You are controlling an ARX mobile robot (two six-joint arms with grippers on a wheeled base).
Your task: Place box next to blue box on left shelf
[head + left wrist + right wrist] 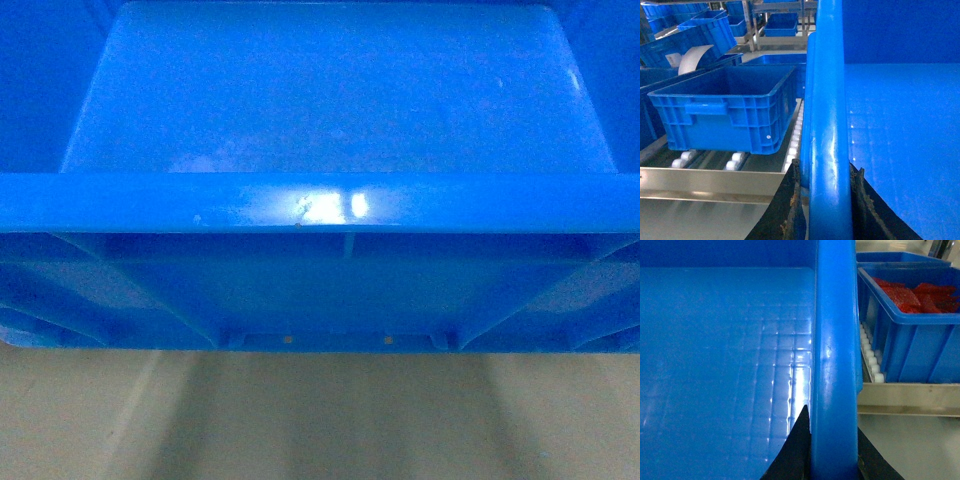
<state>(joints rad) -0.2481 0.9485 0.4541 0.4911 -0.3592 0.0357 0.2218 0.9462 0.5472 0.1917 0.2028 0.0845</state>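
Observation:
The box (330, 100) fills the head view, open side up, its near rim across the middle and pale floor below it. My left gripper (826, 165) is shut on its left rim, one black finger on each side of the rolled edge. My right gripper (831, 416) is shut on its right rim in the same way. Left of the held box, another blue box (725, 107) sits on the left shelf (735, 160), on white rollers between grey rails. A narrow gap with a roller row lies between the two boxes.
A steel front rail (710, 182) edges the shelf. On the right, a blue crate (910, 340) holding red parts (920, 295) stands on rollers (870, 357) close beside the held box. Several more blue crates (690, 35) stand on racks behind.

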